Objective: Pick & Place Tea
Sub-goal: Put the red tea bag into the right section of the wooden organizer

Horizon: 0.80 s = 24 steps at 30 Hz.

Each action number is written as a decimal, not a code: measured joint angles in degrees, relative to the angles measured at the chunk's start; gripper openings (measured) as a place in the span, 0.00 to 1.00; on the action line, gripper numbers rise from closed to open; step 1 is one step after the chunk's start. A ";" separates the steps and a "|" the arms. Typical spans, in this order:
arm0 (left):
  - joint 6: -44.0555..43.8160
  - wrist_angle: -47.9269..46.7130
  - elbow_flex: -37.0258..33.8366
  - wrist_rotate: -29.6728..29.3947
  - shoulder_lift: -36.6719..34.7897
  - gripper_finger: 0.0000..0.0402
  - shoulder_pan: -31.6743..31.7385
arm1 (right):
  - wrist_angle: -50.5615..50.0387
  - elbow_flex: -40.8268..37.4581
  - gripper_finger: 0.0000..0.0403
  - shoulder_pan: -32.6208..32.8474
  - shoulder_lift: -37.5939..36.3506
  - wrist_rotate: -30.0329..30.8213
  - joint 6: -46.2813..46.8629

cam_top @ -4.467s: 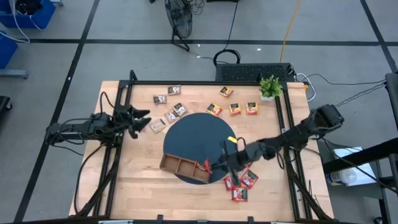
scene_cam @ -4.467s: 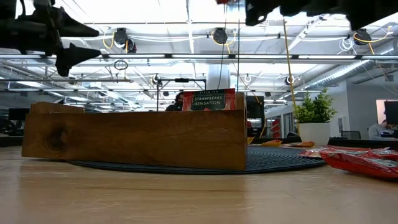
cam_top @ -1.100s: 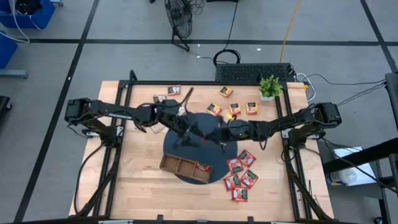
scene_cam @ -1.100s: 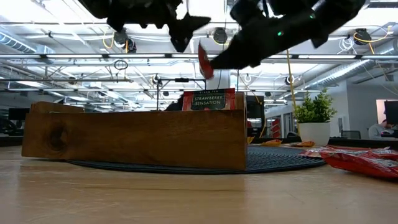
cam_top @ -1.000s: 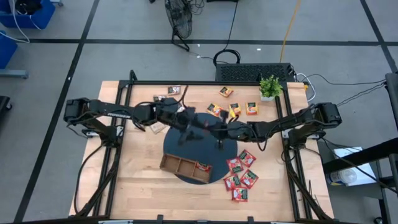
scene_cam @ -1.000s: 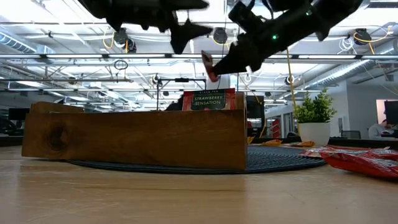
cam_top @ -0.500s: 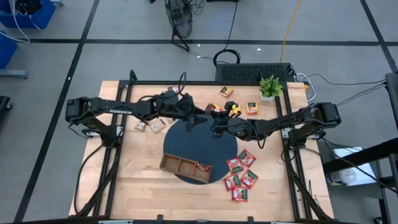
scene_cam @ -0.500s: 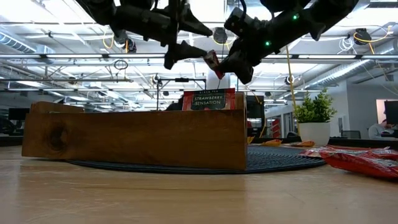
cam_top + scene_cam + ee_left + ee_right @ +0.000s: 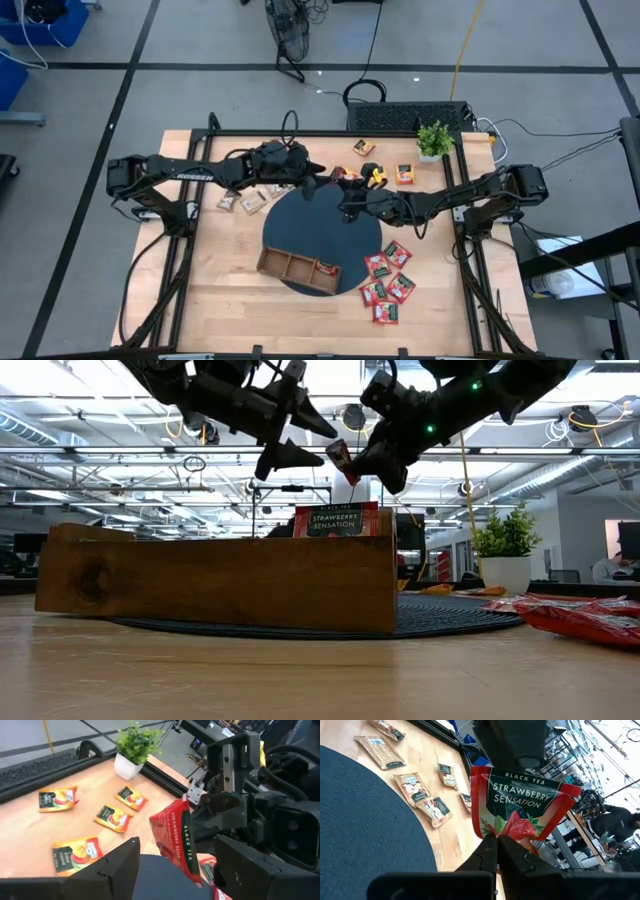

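The right gripper [image 9: 496, 842], jaws clenched on the lower edge of a red tea sachet [image 9: 520, 807], holds it in the air above the far rim of the round dark mat [image 9: 300, 225], and the left gripper [image 9: 175, 865] faces it with jaws spread either side. For a clean handover, the left should close squarely on the sachet's free edge before the right lets go. The sachet reads "BLACK TEA, STRAWBERRY SENSATION"; beyond the mat, the left arm's lettering is too small to read.
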 joint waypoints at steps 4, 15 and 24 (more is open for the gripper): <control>-0.16 0.78 0.00 0.05 0.00 0.64 -1.15 | 0.51 0.00 0.00 -0.02 0.00 -0.59 -0.04; -0.21 -0.24 2.20 -1.15 2.98 0.64 -1.78 | 0.72 0.00 0.00 -0.02 -0.02 -1.38 1.22; 3.22 -6.62 6.46 -1.37 3.31 0.64 -1.78 | -0.54 0.00 0.00 -0.02 -0.02 -1.22 1.47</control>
